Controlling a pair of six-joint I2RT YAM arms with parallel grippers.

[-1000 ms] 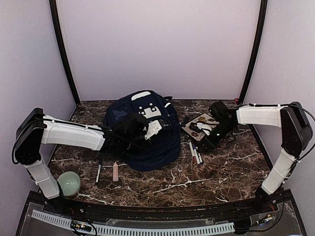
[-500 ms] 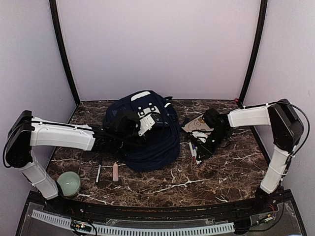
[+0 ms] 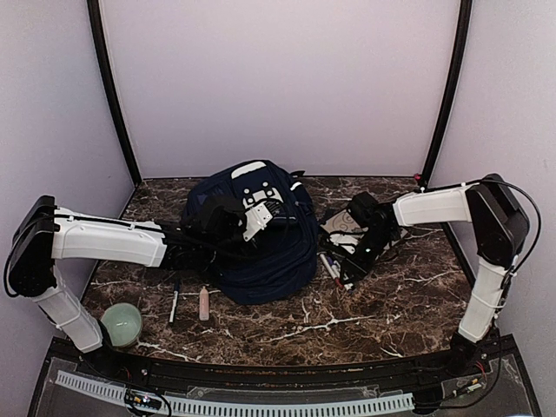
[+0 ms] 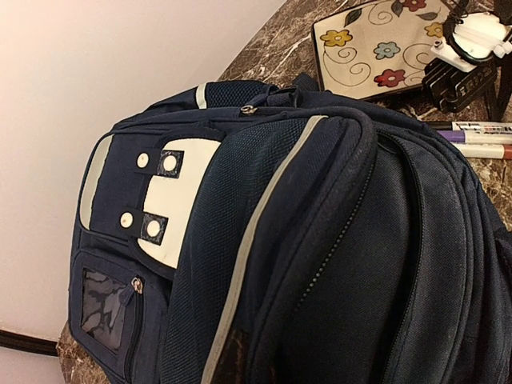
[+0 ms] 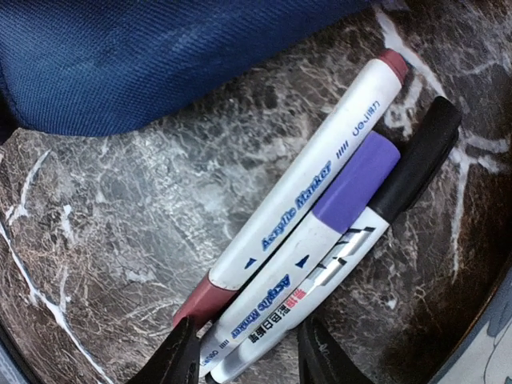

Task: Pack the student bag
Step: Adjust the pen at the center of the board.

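Your table (image 3: 391,304) is dark brown marble veined white, boxed in by pale lilac walls (image 3: 278,78). The student bag (image 3: 261,252) lies mid-table toward 12 o'clock: navy fabric, white patches (image 4: 172,200) with round studs, and a grey stripe (image 4: 256,232) along its side. Your left gripper (image 3: 271,215) sits over its top, clenched; whether it pinches fabric is hidden. At the bag's 3 o'clock your right gripper (image 5: 248,356) stands released, its fingers astride the markers' (image 5: 312,208) ends.

The student bag (image 3: 261,248) lies on the table (image 3: 391,304), three markers (image 3: 334,268) just right of it, a notebook (image 4: 376,44) behind them.
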